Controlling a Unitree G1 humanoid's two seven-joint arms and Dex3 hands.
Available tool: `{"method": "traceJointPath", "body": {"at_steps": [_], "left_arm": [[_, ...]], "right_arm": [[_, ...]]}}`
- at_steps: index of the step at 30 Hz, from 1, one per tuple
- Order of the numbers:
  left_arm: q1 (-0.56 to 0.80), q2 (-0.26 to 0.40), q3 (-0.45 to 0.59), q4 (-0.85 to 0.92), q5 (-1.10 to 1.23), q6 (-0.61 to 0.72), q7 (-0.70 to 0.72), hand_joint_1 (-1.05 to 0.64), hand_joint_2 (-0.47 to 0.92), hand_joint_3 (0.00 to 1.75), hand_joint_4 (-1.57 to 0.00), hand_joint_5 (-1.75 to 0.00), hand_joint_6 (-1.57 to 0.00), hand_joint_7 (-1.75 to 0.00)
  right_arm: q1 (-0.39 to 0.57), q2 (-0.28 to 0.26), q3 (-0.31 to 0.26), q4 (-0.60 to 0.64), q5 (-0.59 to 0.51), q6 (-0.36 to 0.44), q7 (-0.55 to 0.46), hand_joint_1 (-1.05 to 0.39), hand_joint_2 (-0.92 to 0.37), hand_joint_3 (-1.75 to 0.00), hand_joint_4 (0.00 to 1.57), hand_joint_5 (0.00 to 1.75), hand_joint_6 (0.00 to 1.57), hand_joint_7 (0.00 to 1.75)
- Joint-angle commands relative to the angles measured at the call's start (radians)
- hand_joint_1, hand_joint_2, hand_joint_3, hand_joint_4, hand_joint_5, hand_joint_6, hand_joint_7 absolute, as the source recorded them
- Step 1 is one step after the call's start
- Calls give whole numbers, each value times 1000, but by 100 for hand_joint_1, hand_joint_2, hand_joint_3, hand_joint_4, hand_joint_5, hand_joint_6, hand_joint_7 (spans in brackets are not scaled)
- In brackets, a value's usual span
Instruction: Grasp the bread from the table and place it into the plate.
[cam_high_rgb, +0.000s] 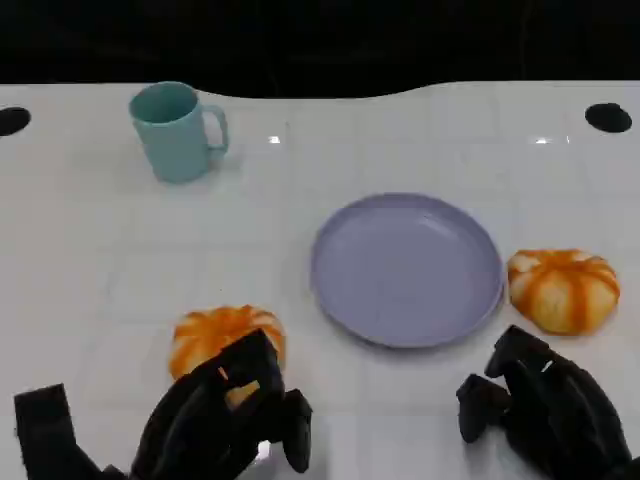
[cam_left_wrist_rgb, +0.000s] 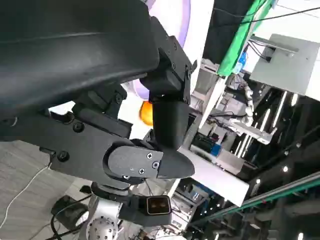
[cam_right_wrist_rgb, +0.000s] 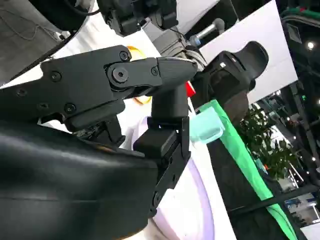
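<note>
In the head view, the left hand (cam_high_rgb: 225, 420) is seen low over the table (cam_high_rgb: 90, 270), its fingers curled down with nothing held in them, and the nearer bread (cam_high_rgb: 222, 337) lies just beyond its fingertips, partly covered by them; whether it is touched cannot be told. This bread is a round orange-and-white bun, slightly wider than deep, its longer axis running across the table from side to side, its ribbed top facing up. The right hand (cam_high_rgb: 545, 405) is seen with fingers bent inward around nothing, and a second bread (cam_high_rgb: 563, 290) lies just beyond it, apart from the fingers, on the table beside the plate's right rim. That bun is also rounded, its longer axis running side to side. The plate (cam_high_rgb: 405, 270) lies between the two hands and farther out, bare, and a teal mug (cam_high_rgb: 175, 132) stands well beyond the left hand, upright, its handle turned to the right. In the left wrist view, the left hand's (cam_left_wrist_rgb: 150, 150) black fingers are seen folded close together with nothing between them; a small patch of orange bread (cam_left_wrist_rgb: 145, 113) is seen past the fingers, with part of the plate (cam_left_wrist_rgb: 177, 20) beyond it. In the right wrist view, the right hand (cam_right_wrist_rgb: 150, 100) is seen with fingers bent and nothing held; the plate's (cam_right_wrist_rgb: 185, 210) lilac surface is seen beyond them, and the mug (cam_right_wrist_rgb: 206, 126) farther off.
</note>
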Motion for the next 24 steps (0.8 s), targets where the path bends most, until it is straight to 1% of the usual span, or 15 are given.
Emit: {"method": "traceJointPath", "body": {"at_steps": [1,5,12,21,23,24], "left_arm": [[3,7,6,-5,-3,-1,0,-62,92,23,-83,-175,-58,-165],[0,9,10,4,-3,-14,-11,-62,92,25,-83,-175,-57,-166],[-1,14,13,-7,-7,8,0,-62,92,25,-84,-175,-57,-168],[-5,14,15,-5,-1,-17,-7,-62,92,24,-82,-175,-56,-166],[-5,17,14,-10,22,-68,-12,-64,92,26,-75,-175,-54,-161],[-5,21,13,-12,32,-90,-14,-65,92,27,-66,-174,-53,-152]], "right_arm": [[6,-15,-17,7,9,3,-2,-55,-92,-23,79,167,68,142],[4,-18,-14,9,5,11,1,-57,-92,-22,80,167,69,142],[3,-13,-14,3,2,10,-9,-57,-92,-22,81,167,69,143],[4,-13,-9,-4,-3,10,-10,-56,-92,-24,79,167,68,143],[6,-11,-8,-9,-2,15,-13,-55,-92,-24,79,167,68,144],[7,-10,-7,-12,-2,15,-15,-56,-92,-24,79,167,68,144]]}}
